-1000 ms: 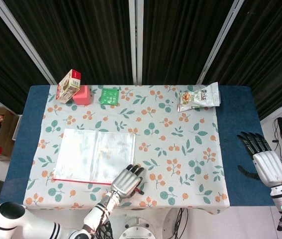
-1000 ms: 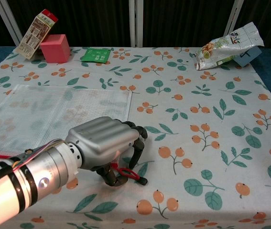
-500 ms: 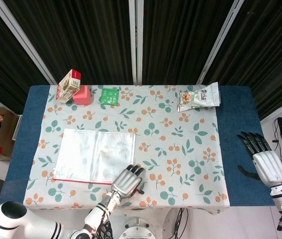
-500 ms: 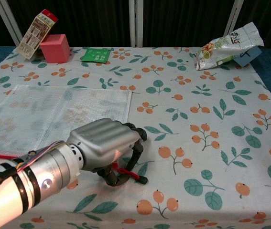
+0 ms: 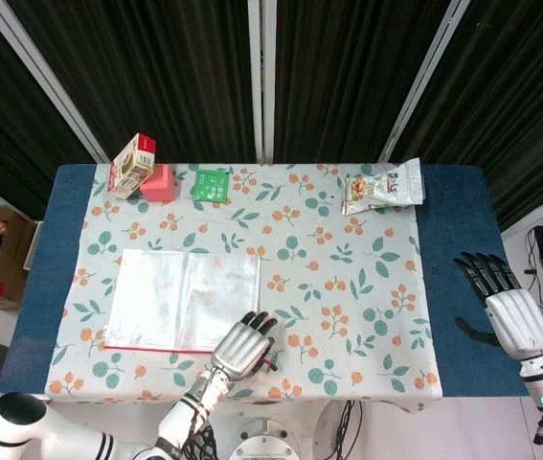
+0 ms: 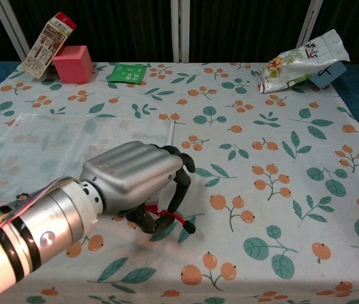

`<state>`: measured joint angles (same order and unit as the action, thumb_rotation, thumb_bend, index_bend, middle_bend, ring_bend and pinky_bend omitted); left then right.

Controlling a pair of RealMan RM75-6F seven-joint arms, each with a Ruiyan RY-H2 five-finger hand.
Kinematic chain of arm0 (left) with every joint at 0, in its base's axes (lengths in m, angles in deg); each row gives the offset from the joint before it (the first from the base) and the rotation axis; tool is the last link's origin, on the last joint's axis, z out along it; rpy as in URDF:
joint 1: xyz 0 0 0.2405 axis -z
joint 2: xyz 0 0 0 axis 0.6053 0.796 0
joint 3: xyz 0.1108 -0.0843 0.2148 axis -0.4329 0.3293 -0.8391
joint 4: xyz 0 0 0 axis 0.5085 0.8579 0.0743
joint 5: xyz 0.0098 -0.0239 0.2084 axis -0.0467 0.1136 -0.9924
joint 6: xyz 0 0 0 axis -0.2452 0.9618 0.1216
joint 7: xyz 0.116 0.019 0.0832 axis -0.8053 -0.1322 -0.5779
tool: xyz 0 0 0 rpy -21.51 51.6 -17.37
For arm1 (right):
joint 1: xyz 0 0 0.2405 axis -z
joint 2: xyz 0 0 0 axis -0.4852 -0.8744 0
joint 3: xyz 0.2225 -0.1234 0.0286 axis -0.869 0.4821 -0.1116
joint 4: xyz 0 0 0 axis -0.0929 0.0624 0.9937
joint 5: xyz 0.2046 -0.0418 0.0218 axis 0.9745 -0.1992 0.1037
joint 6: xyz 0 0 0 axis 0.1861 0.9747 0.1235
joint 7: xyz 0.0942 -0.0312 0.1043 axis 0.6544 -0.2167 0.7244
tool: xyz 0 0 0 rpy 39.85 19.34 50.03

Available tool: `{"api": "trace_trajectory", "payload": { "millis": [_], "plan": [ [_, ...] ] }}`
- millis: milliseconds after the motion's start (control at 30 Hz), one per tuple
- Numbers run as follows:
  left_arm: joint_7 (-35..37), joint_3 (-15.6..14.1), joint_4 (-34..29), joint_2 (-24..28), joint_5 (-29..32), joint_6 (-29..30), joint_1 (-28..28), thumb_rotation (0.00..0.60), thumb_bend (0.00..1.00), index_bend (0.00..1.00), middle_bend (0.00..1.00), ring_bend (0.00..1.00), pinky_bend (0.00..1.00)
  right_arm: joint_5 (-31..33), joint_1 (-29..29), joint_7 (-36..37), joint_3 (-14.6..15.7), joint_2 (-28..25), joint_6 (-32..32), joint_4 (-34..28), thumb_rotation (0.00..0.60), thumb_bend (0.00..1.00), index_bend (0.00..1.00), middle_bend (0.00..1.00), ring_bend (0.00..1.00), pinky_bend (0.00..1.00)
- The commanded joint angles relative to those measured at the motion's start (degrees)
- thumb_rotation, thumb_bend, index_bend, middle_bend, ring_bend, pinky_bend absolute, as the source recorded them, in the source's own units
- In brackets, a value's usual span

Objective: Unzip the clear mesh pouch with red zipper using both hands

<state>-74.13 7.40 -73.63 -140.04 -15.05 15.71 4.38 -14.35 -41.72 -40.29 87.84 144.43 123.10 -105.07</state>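
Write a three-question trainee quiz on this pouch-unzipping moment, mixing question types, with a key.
1. True or false: the right hand is pressing down on the clear mesh pouch.
2. Which item leans on the pink block? A) snack bag B) carton C) green packet
3. Fill in: the left hand pinches the red zipper ____.

Key
1. False; it hovers over the blue table edge, away from the pouch.
2. B, the carton.
3. Pull.
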Motion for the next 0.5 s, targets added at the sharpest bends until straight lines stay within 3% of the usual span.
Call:
{"api": "trace_trajectory", "payload": {
  "millis": [33,233,500],
  "plan": [
    [4.7,-1.0,-2.2,1.6,-6.7,5.4,-3.3,0.600,0.43,0.66,0.17,0.10,0.18,-1.2,-1.0,-0.5,-0.3,-1.1,-0.2,-1.3,0.600,0.15,0.00,0.04,0.00,0.00],
    [10.4,-2.3,-2.4,2.1,-17.2,13.6,-8.0,0.600,0.42,0.68,0.17,0.10,0.17,-4.3,-5.3,-2.4,-1.4,-3.3,-3.6,-6.4,0.600,0.15,0.00,0.04,0.00,0.00],
    [9.8,-2.1,-2.2,1.6,-23.6,18.8,-12.1,0.600,0.42,0.70,0.17,0.10,0.16,-5.4,-14.6,-8.3,-4.7,-3.1,-14.1,-14.4,0.600,0.15,0.03,0.04,0.00,0.00]
  ]
}}
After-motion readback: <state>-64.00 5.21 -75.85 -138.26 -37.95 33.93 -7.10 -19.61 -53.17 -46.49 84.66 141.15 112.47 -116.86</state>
